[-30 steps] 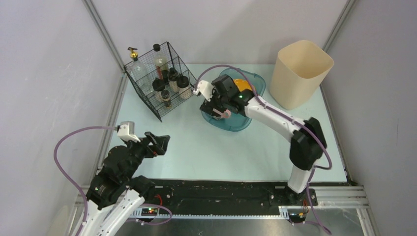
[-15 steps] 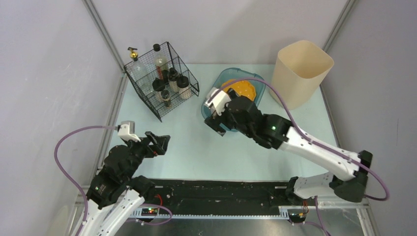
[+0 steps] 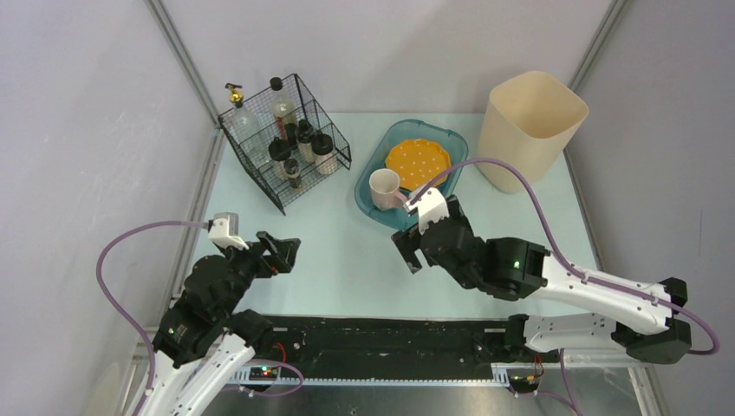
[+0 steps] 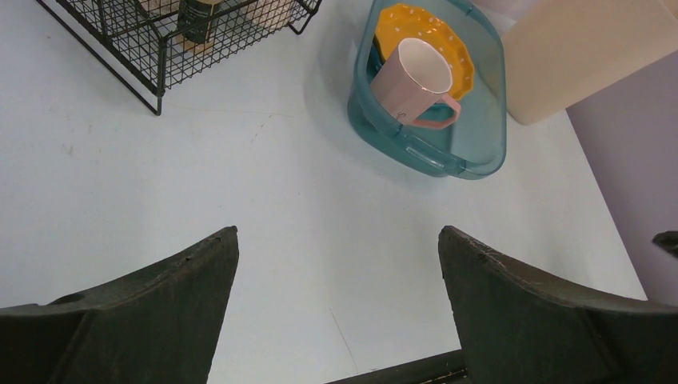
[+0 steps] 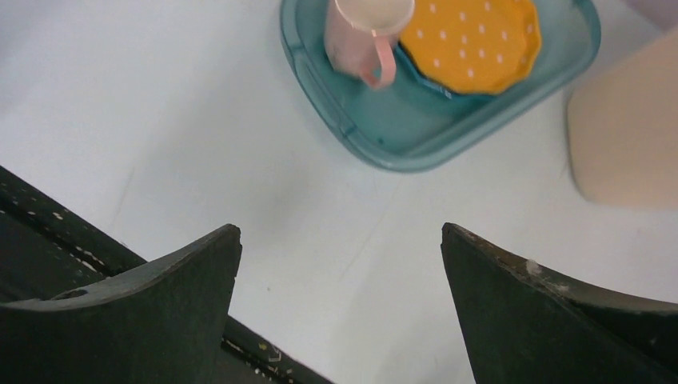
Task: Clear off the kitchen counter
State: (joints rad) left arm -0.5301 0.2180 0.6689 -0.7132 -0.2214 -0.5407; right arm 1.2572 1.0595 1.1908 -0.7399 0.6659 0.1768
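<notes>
Past the black front rail (image 3: 381, 334), the left hand (image 3: 282, 251) and right hand (image 3: 407, 254) hover released, jaws wide, over the pale mint worktop (image 3: 338, 260) spanning the grey-walled booth (image 3: 381, 52). Farther back sit a teal tub (image 3: 451, 139) holding a pink mug (image 3: 383, 189) and dotted orange plate (image 3: 419, 160), a wire basket (image 3: 299, 186) of bottles (image 3: 282, 113) at left and a cream bin (image 3: 530, 130) at right.

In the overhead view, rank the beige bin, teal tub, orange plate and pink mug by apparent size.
Largest: beige bin and teal tub, about alike; the tall bin sits nearer the camera, so unranked.
Next: orange plate.
Smallest: pink mug.
</notes>
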